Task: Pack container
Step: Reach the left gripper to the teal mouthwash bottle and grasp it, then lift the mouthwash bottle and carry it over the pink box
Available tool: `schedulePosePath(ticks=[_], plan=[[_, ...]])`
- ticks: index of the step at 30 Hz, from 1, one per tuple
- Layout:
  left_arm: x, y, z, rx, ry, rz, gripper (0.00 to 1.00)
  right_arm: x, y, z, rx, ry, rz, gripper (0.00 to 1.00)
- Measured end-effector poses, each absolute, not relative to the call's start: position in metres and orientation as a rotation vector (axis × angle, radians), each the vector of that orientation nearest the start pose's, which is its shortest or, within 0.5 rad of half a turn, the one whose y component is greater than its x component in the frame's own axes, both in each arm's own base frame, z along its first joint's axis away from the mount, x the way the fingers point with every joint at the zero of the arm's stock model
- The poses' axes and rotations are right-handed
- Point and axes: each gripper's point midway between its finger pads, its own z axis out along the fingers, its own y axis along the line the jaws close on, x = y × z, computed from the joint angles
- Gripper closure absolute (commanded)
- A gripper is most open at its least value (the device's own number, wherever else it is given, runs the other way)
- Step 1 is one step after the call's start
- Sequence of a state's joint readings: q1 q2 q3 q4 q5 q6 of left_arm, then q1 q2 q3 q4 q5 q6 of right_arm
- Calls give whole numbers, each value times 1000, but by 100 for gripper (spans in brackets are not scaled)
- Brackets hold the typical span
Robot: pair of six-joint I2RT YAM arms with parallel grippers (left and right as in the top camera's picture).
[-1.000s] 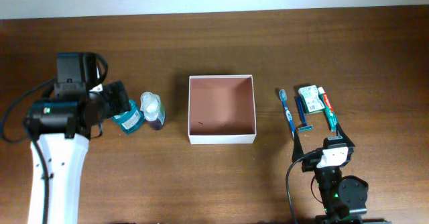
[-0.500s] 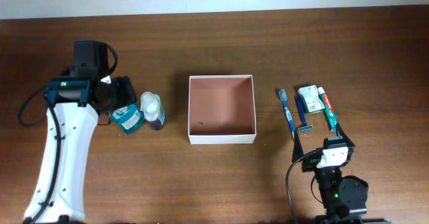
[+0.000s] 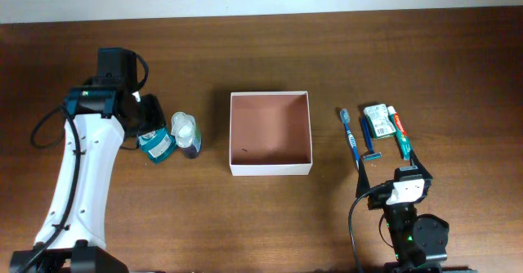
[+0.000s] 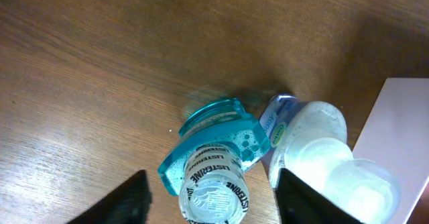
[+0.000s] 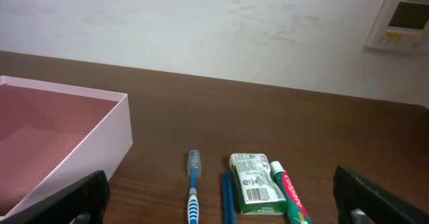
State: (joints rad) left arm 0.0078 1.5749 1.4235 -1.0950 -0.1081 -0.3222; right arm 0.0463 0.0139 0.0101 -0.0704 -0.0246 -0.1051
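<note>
Right now we are hovering the left gripper (image 4: 216, 205), fingers about half open, around the teal mouthwash bottle (image 4: 224, 140); our right gripper (image 5: 221, 192) is resting wide open at lower right, while the container (image 3: 270, 169) is sitting mid-frame

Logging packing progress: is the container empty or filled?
Empty: the container shows a bare reddish-brown floor overhead, apart from one tiny dark speck.

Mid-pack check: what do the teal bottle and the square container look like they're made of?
The teal bottle looks like glossy, tinted see-through plastic: its shoulders let light through and catch highlights. The container is probably thin cardboard or paperboard, matte: flat white walls, crisp folded corners and a dull reddish-brown inside with no shine.
</note>
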Motion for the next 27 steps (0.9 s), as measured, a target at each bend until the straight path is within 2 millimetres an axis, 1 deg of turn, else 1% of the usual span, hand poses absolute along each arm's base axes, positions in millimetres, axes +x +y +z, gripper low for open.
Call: schedulePosePath(ticks=[1, 20, 23, 27], plan=[[350, 21, 167, -486, 2763, 78, 46, 246, 16, 158, -144, 1639, -25, 2], [350, 16, 165, -464, 2782, 42, 44, 246, 16, 158, -144, 1639, -25, 2], [350, 16, 162, -454, 2793, 46, 44, 246, 16, 158, -144, 1639, -25, 2], [351, 16, 153, -440, 2821, 55, 44, 246, 16, 158, -144, 1639, -25, 2]])
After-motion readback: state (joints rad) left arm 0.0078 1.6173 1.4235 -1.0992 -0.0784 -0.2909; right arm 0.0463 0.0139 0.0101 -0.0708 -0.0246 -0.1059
